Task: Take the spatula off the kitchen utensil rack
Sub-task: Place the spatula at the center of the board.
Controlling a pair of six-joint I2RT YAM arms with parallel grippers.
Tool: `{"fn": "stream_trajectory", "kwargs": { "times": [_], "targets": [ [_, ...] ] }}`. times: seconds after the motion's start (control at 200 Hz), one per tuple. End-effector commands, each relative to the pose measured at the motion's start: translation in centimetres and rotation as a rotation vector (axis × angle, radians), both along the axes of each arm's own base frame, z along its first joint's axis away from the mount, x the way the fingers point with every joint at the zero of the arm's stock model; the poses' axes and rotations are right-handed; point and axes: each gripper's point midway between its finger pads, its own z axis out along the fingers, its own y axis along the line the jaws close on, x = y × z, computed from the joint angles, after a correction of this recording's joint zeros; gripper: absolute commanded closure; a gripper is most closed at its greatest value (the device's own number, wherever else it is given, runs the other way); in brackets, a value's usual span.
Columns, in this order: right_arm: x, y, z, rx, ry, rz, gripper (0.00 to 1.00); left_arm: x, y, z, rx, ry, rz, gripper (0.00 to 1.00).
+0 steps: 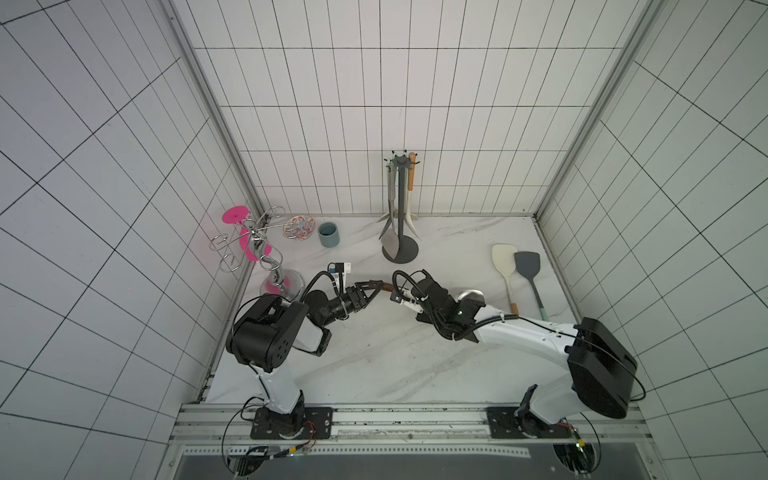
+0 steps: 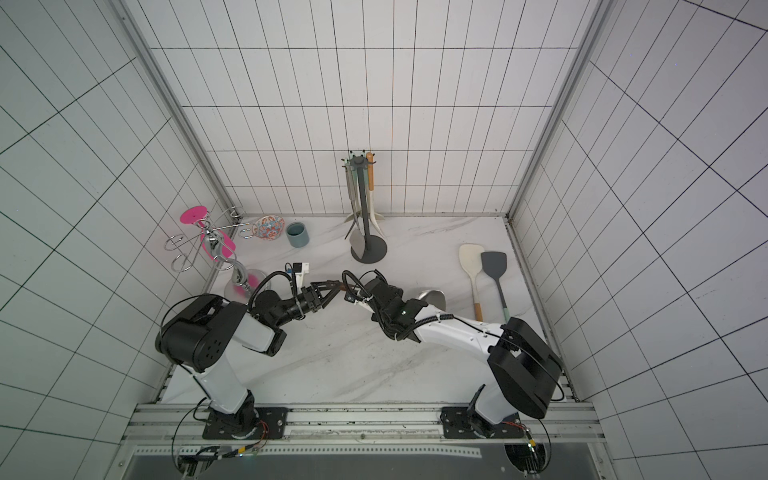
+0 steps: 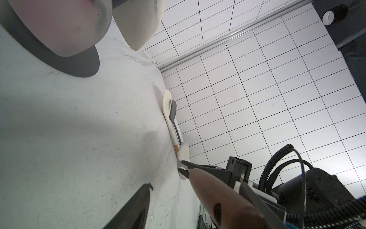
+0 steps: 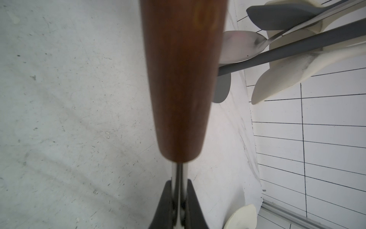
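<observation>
Before the kitchen utensil rack [image 1: 401, 199], right hand [image 4: 179, 187] grips the spatula [image 4: 178, 79], left hand [image 1: 376, 289] agape around it.

Wooden-handled steel spatula [image 4: 178, 79], off and well apart from upright dark grey kitchen utensil rack [image 1: 401, 216].

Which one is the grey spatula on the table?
Go to the right edge of the table. Two spatulas lie side by side there; the grey spatula is nearer the wall, with a dark head and green handle end, unlike the cream spatula.
</observation>
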Motion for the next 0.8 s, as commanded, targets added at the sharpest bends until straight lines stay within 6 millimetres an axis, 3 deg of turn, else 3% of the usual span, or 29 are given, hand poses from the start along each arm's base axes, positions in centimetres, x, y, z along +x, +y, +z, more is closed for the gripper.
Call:
{"fn": "stream_trajectory", "kwargs": {
  "times": [0.0,0.095,0.15,0.3,0.485,0.685,0.8],
  "targets": [
    [-0.4,0.3,-0.9,-0.029,-0.004,0.027,1.00,0.0,0.1,2.5,-0.046,-0.104,-0.006,0.33],
    [-0.6,0.5,-1.0,-0.031,-0.002,0.036,1.00,0.1,0.1,2.4,-0.045,-0.104,-0.007,0.40],
    [-0.6,0.4,-1.1,-0.034,-0.002,0.034,1.00,0.1,0.0,2.4,-0.044,-0.102,-0.008,0.50],
    [-0.2,0.3,-0.8,-0.028,-0.018,0.007,1.00,0.1,-0.1,2.4,-0.046,-0.100,-0.017,1.00],
    [0.3,0.3,0.2,0.017,-0.032,-0.047,1.00,0.1,-0.1,2.4,-0.048,-0.099,-0.012,1.00],
    [0.2,-0.6,1.5,0.140,0.022,-0.219,0.25,0.0,0.2,2.6,-0.047,-0.106,0.004,1.00],
    [-0.9,-0.4,2.7,0.283,0.126,-0.318,0.09,-0.2,0.3,2.8,-0.047,-0.113,0.012,1.00]
  ]
}}
